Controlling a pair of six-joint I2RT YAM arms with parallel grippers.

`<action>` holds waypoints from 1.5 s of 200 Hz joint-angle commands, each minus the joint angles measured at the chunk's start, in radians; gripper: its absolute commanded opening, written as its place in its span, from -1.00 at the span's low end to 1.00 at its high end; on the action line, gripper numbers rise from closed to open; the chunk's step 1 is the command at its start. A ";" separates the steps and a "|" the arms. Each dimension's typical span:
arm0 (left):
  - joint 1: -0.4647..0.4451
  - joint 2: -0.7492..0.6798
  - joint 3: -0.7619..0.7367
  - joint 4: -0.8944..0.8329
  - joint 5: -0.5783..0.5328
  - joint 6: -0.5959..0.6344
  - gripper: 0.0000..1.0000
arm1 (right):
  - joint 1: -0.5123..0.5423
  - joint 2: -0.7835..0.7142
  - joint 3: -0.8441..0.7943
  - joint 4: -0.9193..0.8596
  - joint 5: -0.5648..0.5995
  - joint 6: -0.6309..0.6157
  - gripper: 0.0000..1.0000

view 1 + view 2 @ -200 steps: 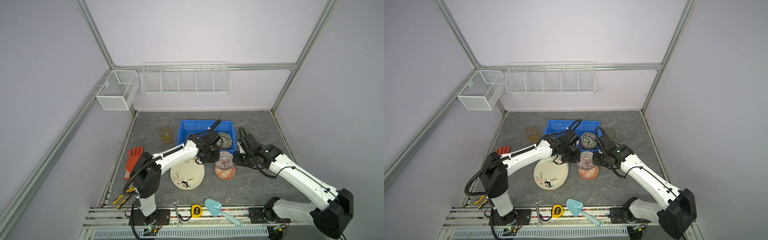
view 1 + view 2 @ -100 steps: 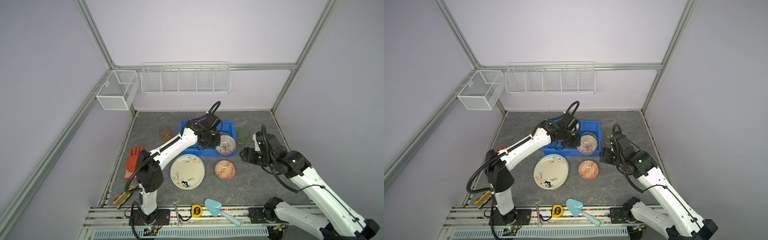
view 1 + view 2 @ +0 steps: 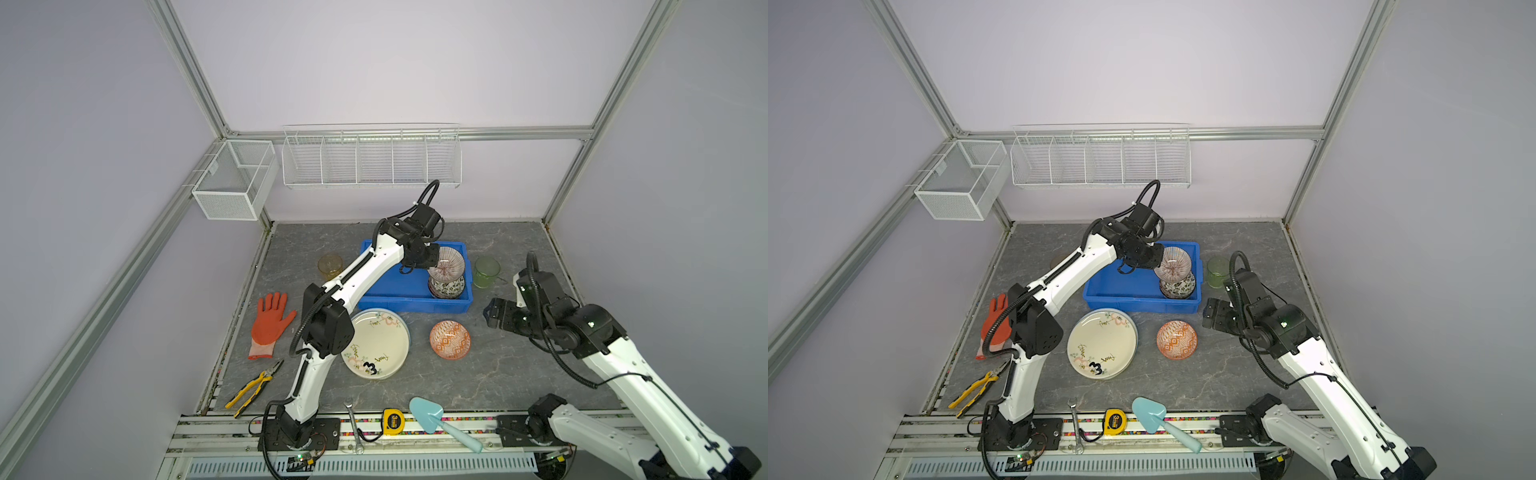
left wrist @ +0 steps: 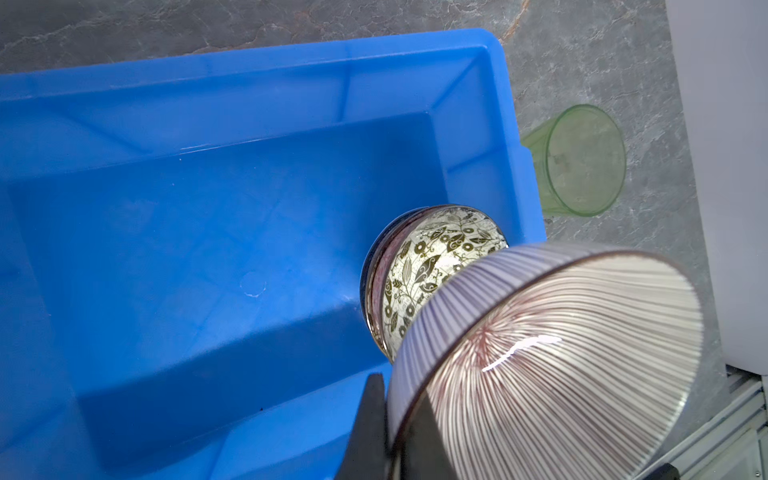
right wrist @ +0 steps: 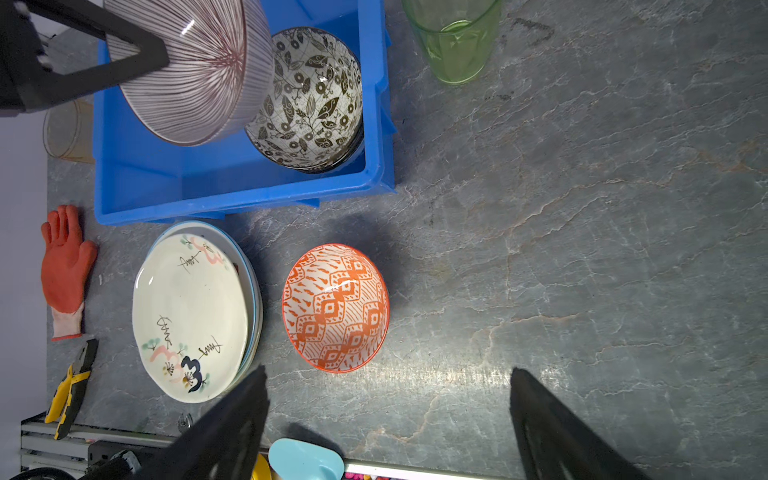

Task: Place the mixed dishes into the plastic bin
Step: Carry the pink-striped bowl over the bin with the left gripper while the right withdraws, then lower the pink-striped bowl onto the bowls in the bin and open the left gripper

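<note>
Flat at the left edge, orange glove [image 3: 270,322], yellow-handled pliers [image 3: 253,388] in front of it. At the front rail [image 3: 216,434]: wrench [image 3: 354,424], tape measure [image 3: 392,419], light-blue trowel [image 3: 432,417]. Above, two white wire baskets [image 3: 370,160].

Pale lilac walls [image 3: 374,62], aluminium frame posts [image 3: 193,70], white wire baskets [image 3: 370,160] on wall, grey stone-patterned tabletop [image 3: 498,374].

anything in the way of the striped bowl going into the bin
The leaf bowl sits in the bin's corner, partly under the striped bowl held by the left gripper; the bin floor beside it is bare.
</note>
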 commanded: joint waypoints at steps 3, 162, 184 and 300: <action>-0.001 0.022 0.045 -0.037 0.012 0.039 -1.00 | -0.011 0.000 -0.027 -0.004 0.011 -0.011 0.84; -0.001 0.126 0.023 0.053 0.003 0.035 -1.00 | -0.028 0.015 -0.105 0.036 -0.009 -0.012 0.84; -0.001 0.132 0.020 0.064 0.009 0.029 -1.00 | -0.029 0.018 -0.110 0.040 -0.011 -0.012 0.83; -0.001 0.137 -0.037 0.151 0.032 -0.055 -0.92 | -0.032 0.030 -0.129 0.055 -0.024 -0.009 0.83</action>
